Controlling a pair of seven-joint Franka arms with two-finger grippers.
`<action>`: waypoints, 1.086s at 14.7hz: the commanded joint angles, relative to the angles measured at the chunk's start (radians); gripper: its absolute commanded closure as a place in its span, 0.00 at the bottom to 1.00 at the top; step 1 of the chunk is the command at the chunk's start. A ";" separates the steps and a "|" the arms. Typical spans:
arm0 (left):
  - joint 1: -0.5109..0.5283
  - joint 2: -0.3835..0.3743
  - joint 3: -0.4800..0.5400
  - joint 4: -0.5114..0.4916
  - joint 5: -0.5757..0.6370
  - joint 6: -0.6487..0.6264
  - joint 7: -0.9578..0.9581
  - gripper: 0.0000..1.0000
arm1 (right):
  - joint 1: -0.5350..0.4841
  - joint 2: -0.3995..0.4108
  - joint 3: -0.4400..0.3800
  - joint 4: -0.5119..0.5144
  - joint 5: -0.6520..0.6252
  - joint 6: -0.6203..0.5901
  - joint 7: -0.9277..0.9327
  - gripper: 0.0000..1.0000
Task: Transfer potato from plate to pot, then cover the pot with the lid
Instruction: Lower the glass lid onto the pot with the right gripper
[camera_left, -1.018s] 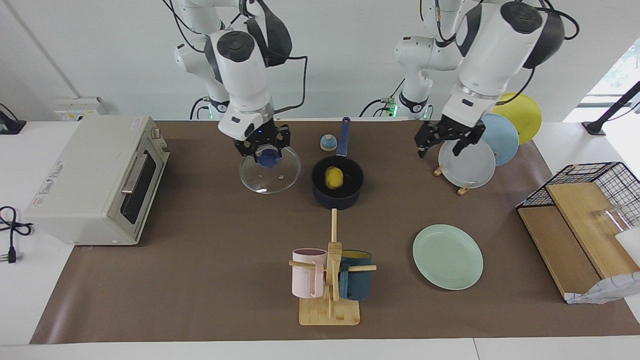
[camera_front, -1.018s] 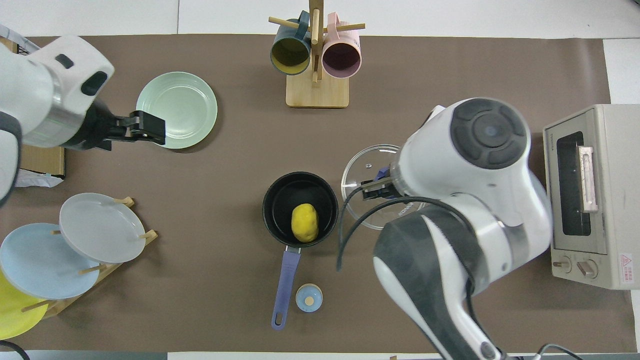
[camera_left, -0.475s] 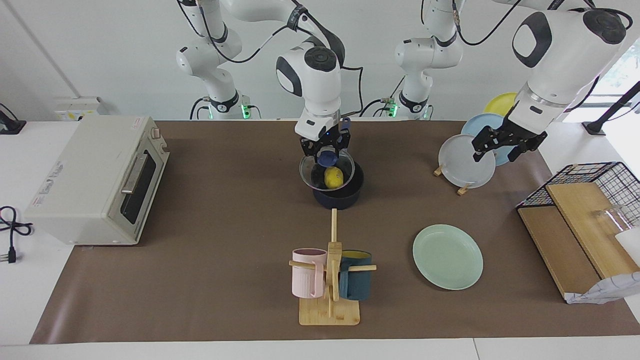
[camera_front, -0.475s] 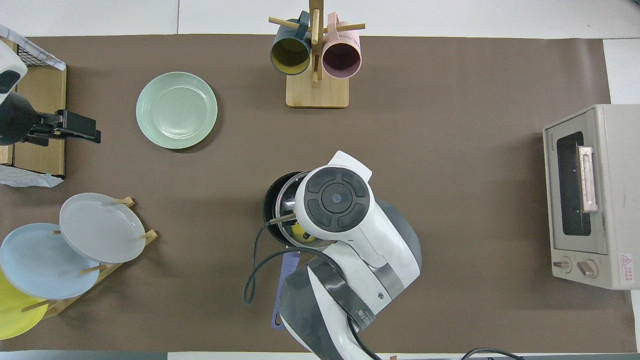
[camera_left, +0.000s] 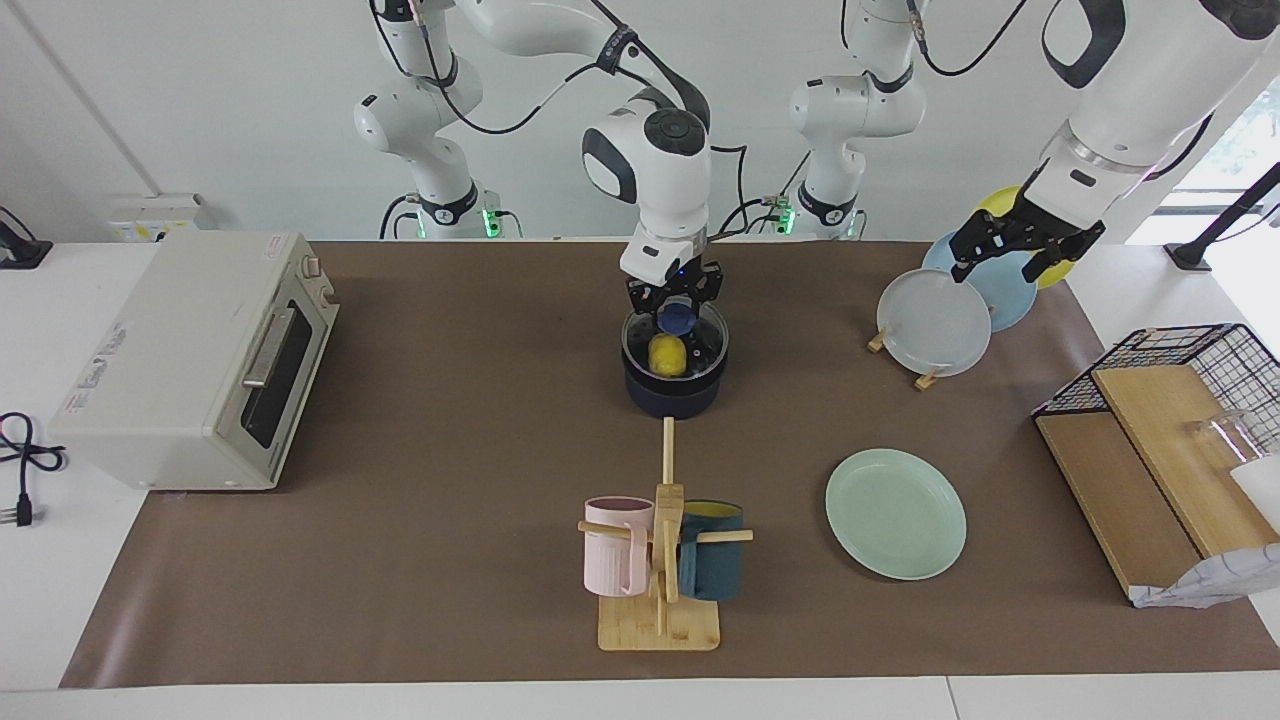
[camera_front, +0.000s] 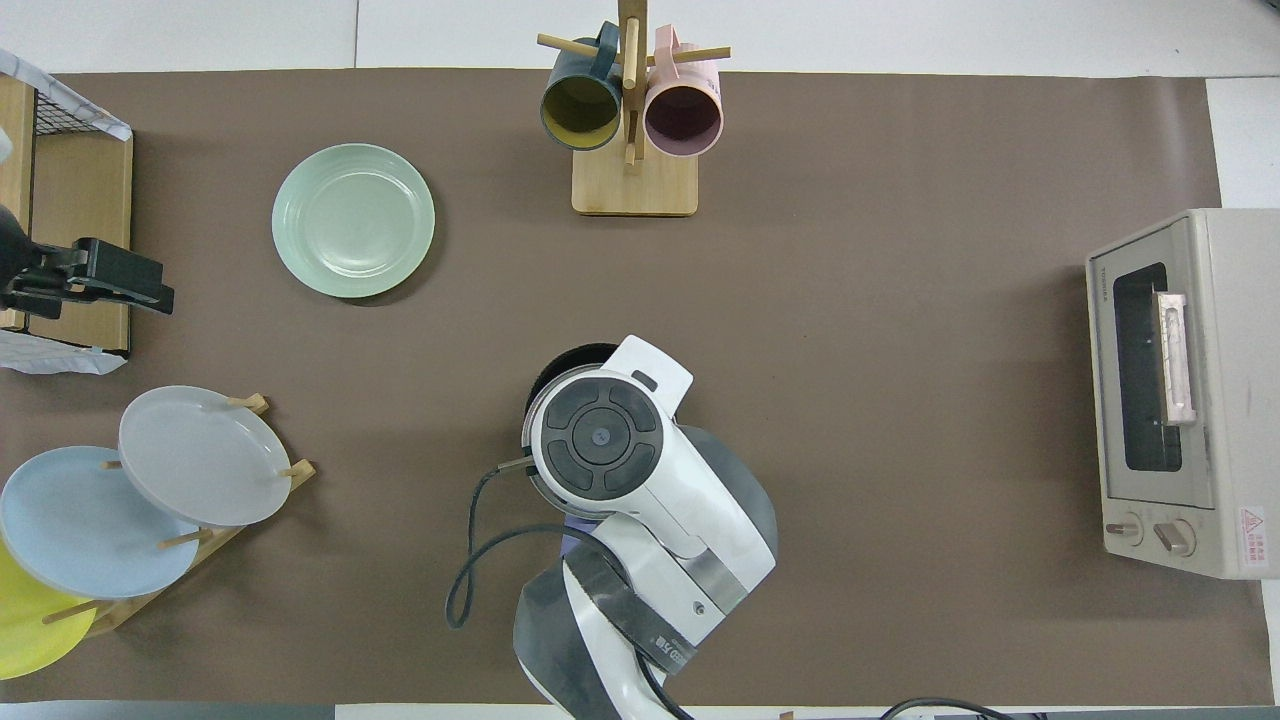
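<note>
From the facing view you had the right gripper (camera_left: 676, 308) down over the pot (camera_left: 675, 385), its jaws closed on the blue knob of the lid (camera_left: 700, 343). The glass hung just above the pot's rim, and the potato (camera_left: 667, 354) showed through it, lying inside the pot. The plate (camera_left: 896, 513) lay bare on the table (camera_left: 420, 500), farther from the robots than the pot and toward the left arm's end. Your left gripper (camera_left: 1022, 248) hung with open jaws, holding nothing, near the upright plates (camera_left: 935, 322) in their rack.

From overhead, your right arm covered nearly all of the pot (camera_front: 575, 355); only a dark arc of its rim showed. The left gripper (camera_front: 125, 283) reached in at the edge, over the wooden board (camera_front: 75, 205). The plate (camera_front: 353, 220) lay apart from both arms.
</note>
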 joint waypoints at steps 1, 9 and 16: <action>-0.020 -0.018 0.011 -0.038 0.023 -0.001 0.005 0.00 | -0.004 0.006 -0.002 0.021 -0.008 0.022 0.020 1.00; -0.043 -0.012 0.019 -0.036 0.020 0.023 0.002 0.00 | 0.010 0.040 -0.002 0.018 -0.081 0.065 0.023 1.00; -0.040 -0.019 0.010 -0.038 0.055 0.030 -0.015 0.00 | 0.019 0.040 -0.002 0.008 -0.107 0.071 0.026 1.00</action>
